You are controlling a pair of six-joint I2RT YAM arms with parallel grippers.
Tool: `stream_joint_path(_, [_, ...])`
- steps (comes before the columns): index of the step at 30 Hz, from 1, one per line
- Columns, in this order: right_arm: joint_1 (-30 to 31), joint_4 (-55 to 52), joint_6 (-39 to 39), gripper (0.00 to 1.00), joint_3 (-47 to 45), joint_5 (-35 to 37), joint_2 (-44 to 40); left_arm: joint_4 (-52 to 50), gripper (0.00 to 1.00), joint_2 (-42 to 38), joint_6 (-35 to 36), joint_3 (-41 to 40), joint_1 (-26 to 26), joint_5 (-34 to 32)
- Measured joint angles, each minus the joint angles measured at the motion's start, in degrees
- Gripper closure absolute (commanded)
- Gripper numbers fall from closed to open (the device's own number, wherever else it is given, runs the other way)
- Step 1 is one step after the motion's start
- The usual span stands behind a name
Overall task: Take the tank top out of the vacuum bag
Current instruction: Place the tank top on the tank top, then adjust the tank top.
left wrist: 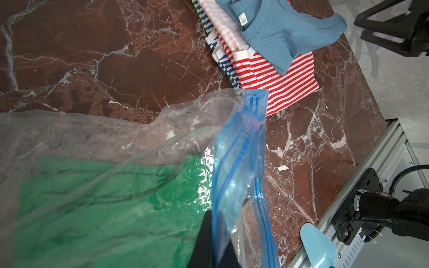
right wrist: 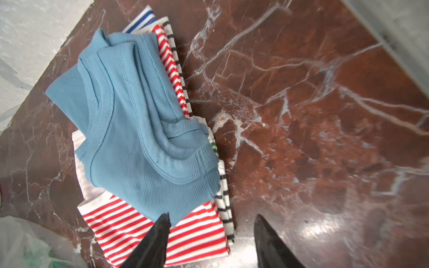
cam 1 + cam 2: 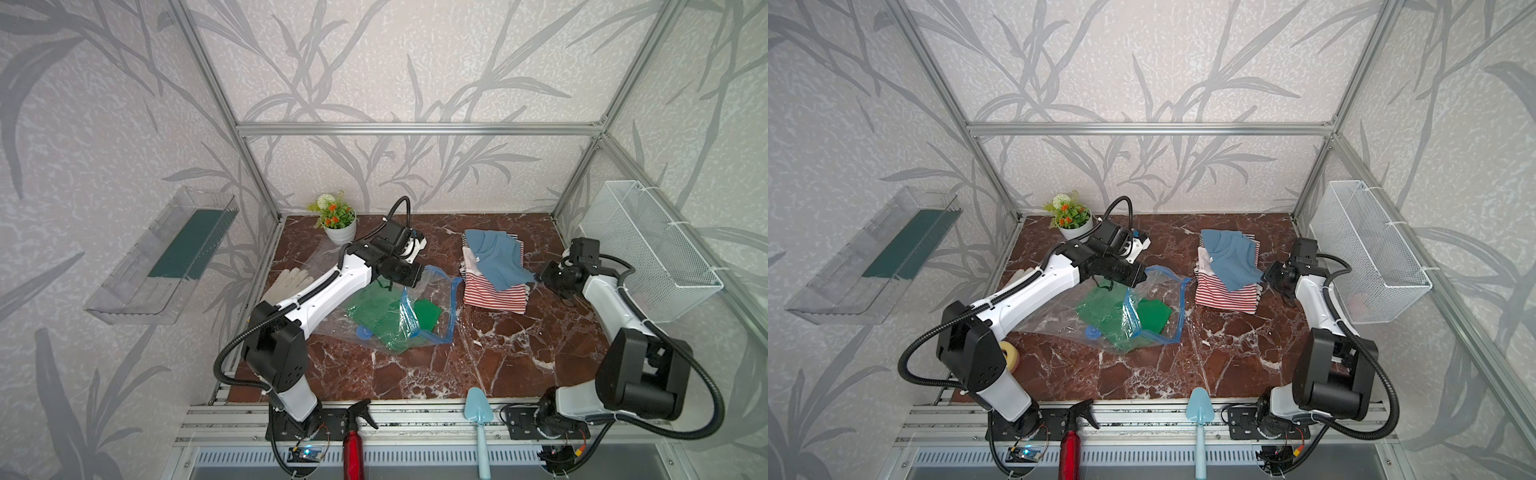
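The left tool (image 3: pixel 417 277) is clenched on the blue zip strip (image 1: pixel 239 148) of the vacuum bag (image 1: pixel 116 134), holding that edge up off the counter (image 2: pixel 325 116); green fabric (image 1: pixel 104 208) lies inside the clear plastic. Further right, a blue tank top (image 2: pixel 139 130) lies crumpled on a stack of striped shirts (image 2: pixel 185 232), well clear of the bag. The right tool (image 2: pixel 211 218) hangs at its near edge with jaws apart, grasping nothing. This looks like the set-down step, all but done. Next, the right arm should move in to the shirt stack and close its jaws again, and the left can keep holding the bag edge up.
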Motion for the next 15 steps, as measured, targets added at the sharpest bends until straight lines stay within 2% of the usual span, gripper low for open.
stream_joint_path(4, [2.8, -1.8, -3.9, 0.27, -0.6, 5.5, -8.1, 0.0, 1.0, -0.2, 0.0, 0.0, 0.0, -0.4])
stream_joint_path(7, [9.1, -2.3, -7.4, 0.26, -0.8, 6.9, -12.1, 0.0, 1.0, -0.2, 0.0, 0.0, 0.0, -0.5])
stream_joint_path(10, [14.5, -2.8, -10.1, 0.35, -0.8, 6.4, -12.3, 0.0, 1.0, -0.2, 0.0, 0.0, 0.0, -0.7])
stream_joint_path(12, [16.9, -3.4, -11.4, 0.45, -0.8, 6.3, -10.8, -0.1, 1.0, -0.2, 0.0, 0.0, 0.0, -0.9])
stream_joint_path(15, [19.1, -4.4, -12.4, 0.51, -0.7, 6.2, -6.7, -0.1, 1.0, -0.2, 0.0, 0.0, 0.0, -1.0])
